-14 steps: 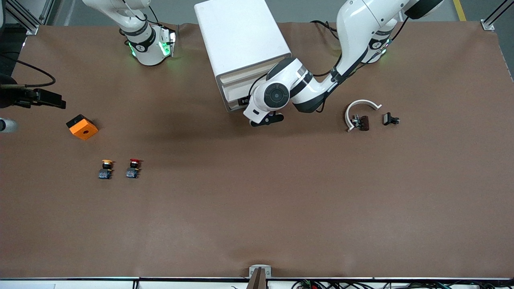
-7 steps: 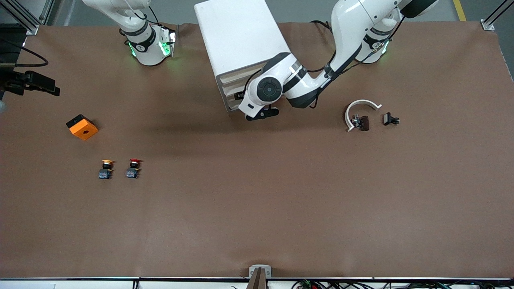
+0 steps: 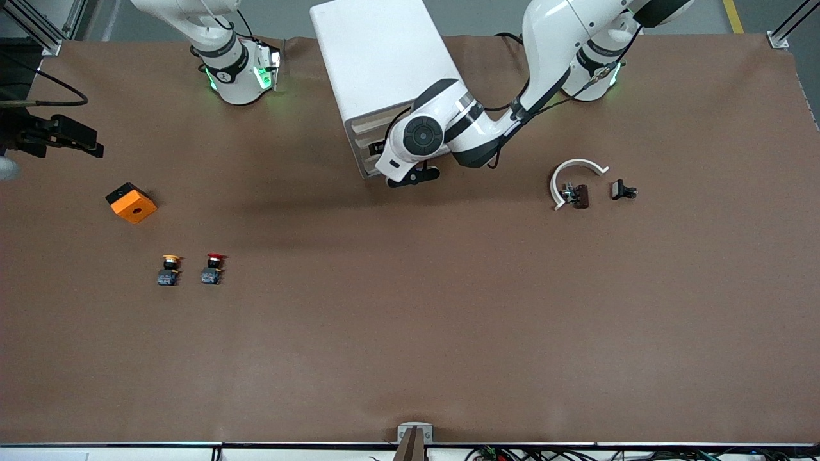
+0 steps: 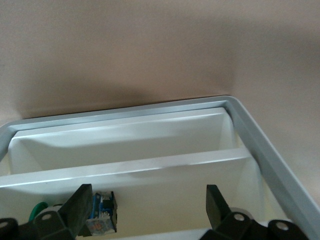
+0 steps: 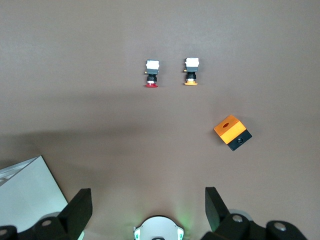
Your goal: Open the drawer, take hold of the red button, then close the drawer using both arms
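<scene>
The red-capped button [image 3: 213, 267] stands on the table toward the right arm's end, beside the yellow-capped one [image 3: 169, 269]; it also shows in the right wrist view [image 5: 151, 73]. My left gripper [image 3: 382, 149] is at the front of the white cabinet [image 3: 384, 61], open over a white divided drawer [image 4: 150, 170]. A blue-and-black blocky part [image 4: 101, 220] lies in the drawer by one fingertip [image 4: 82, 202]. My right gripper [image 3: 73, 136] is open and empty, high over the right arm's end of the table.
An orange cube with a hole [image 3: 131, 202] lies farther from the front camera than the buttons. A white curved piece [image 3: 575, 171] and small dark parts [image 3: 623, 190] lie toward the left arm's end. The right arm's base [image 5: 159, 229] shows below its open fingers.
My left gripper and forearm have moved in toward the cabinet front. My right gripper has shifted slightly at the view's edge. The buttons and cube have not moved.
</scene>
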Tool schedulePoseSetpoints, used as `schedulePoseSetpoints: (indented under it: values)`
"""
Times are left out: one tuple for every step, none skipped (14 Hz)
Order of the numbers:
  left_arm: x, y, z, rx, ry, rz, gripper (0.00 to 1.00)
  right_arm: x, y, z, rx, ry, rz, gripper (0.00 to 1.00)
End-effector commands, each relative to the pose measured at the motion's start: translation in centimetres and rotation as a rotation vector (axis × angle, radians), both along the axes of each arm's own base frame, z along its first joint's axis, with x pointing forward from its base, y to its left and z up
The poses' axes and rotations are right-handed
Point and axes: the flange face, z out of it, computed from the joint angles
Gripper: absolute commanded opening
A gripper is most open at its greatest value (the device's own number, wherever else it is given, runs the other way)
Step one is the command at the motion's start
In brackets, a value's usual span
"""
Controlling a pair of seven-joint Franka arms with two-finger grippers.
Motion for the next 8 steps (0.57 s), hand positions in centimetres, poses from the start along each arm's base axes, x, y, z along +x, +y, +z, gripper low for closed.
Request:
schedulePoseSetpoints:
  values:
    - [3.4, 1.4, 1.6, 0.016, -0.07, 0.071, 1.0, -2.3, 0.1, 0.4, 0.014, -0.036, 0.007, 1.0]
    - [5.6, 2.6, 2.3, 0.033, -0.11, 0.094, 1.0, -2.6, 0.0, 0.3, 0.014, -0.041, 0.004, 1.0]
    - [6.9, 3.5, 3.9, 0.038, -0.152, 0.113, 1.0, -3.0, 0.0, 0.4, 0.015, -0.048, 0.005, 1.0]
    - [8.9, 5.3, 5.1, 0.042, -0.175, 0.158, 1.0, -3.4, 0.0, 0.5, 0.015, -0.058, 0.004, 1.0]
    - [10.7, 7.1, 6.4, 0.04, -0.198, 0.193, 1.0, -3.8, -0.1, 0.7, 0.016, -0.062, 0.004, 1.0]
    - [13.0, 9.5, 7.5, 0.038, -0.218, 0.238, 1.0, -4.1, -0.1, 0.9, 0.016, -0.068, 0.001, 1.0]
    - [14.5, 11.5, 8.9, 0.038, -0.238, 0.271, 1.0, -4.1, -0.2, 0.9, 0.015, -0.07, -0.02, 1.0]
    - [15.9, 13.3, 9.7, 0.047, -0.257, 0.293, 1.0, -4.1, 0.0, 1.0, 0.013, -0.071, -0.039, 1.0]
